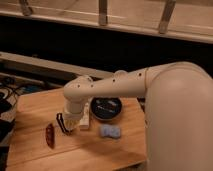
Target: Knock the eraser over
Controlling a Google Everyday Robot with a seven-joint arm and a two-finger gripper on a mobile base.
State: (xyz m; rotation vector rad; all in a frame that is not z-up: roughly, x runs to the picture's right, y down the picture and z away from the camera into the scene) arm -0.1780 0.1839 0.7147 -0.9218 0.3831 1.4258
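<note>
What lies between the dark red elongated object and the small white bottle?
The small black white-striped eraser, with the robot's hand right at it, shown in the camera view.

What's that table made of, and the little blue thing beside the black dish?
The table looks like light wood, matte, with faint board lines showing. The blue thing looks soft, maybe sponge or cloth; unclear. The claw sits low over the table, left of it.

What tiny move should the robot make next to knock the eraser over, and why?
Probably push the hand a little toward the dark red object. The hand is low, right beside the eraser, which seems to stand leaning, not yet flat on the table.
</note>
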